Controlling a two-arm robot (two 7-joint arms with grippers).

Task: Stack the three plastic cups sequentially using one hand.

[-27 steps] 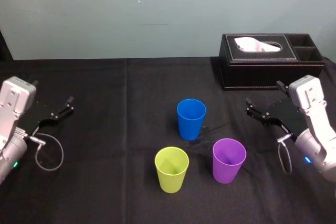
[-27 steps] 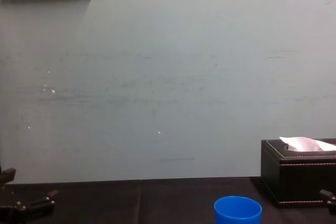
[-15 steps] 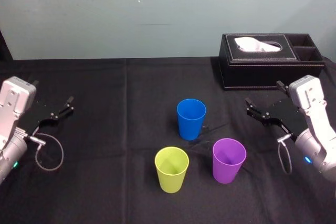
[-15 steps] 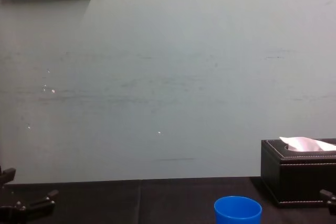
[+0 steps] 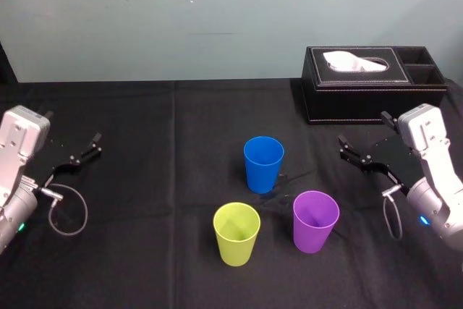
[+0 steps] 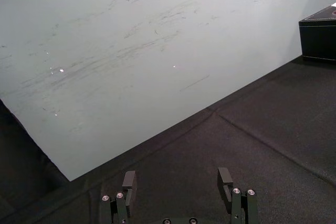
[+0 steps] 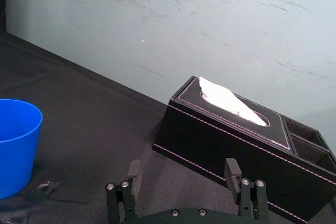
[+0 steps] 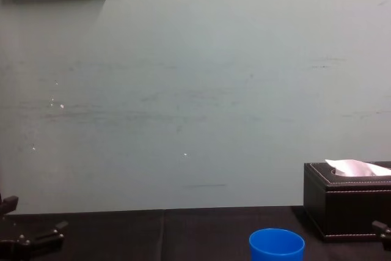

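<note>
Three plastic cups stand upright and apart on the black tablecloth: a blue cup (image 5: 263, 164) in the middle, a yellow-green cup (image 5: 236, 234) nearer me, and a purple cup (image 5: 315, 221) to its right. The blue cup also shows in the right wrist view (image 7: 16, 145) and its rim in the chest view (image 8: 277, 244). My right gripper (image 5: 362, 129) hovers right of the cups, in front of the tissue box, open and empty (image 7: 182, 174). My left gripper (image 5: 72, 129) rests at the far left, open and empty (image 6: 177, 182).
A black tissue box (image 5: 372, 85) with a white tissue stands at the back right, close behind the right gripper. A loose cable loop (image 5: 66, 211) hangs by the left arm. A pale wall (image 8: 195, 90) closes the table's far edge.
</note>
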